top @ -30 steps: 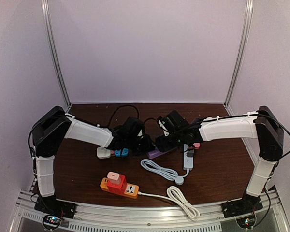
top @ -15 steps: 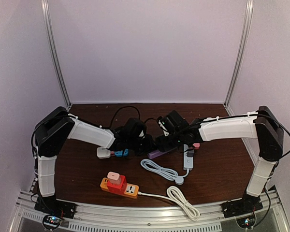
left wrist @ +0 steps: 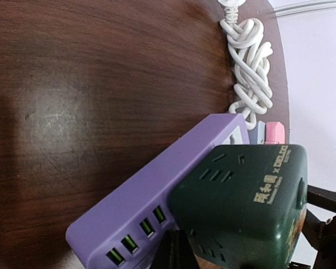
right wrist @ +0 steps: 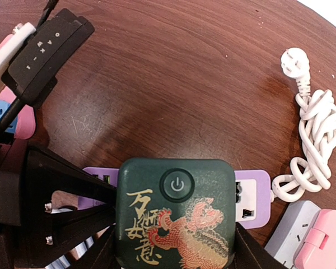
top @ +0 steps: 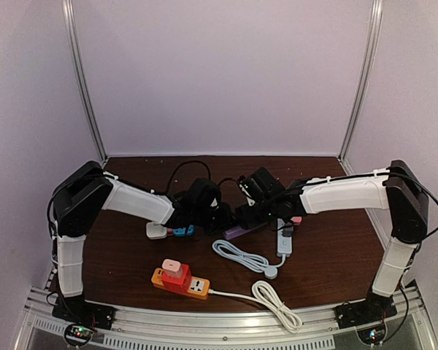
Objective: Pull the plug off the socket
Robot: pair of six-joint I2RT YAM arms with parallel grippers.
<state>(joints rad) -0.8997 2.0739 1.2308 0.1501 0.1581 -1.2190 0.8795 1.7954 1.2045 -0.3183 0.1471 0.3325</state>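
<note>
Right pincer (right wrist: 173, 255) is clamped on the green plug cube (right wrist: 175, 218), with one finger against each side. That cube sits on the purple socket strip (left wrist: 151, 202), near the middle of the bench (right wrist: 157, 84), its underside touching the strip's top face. Left pincer (top: 217, 217) is at the strip's other end, just beside the cube; its fingers are together. A coiled white cord (right wrist: 316, 145) lies near the strip.
</note>
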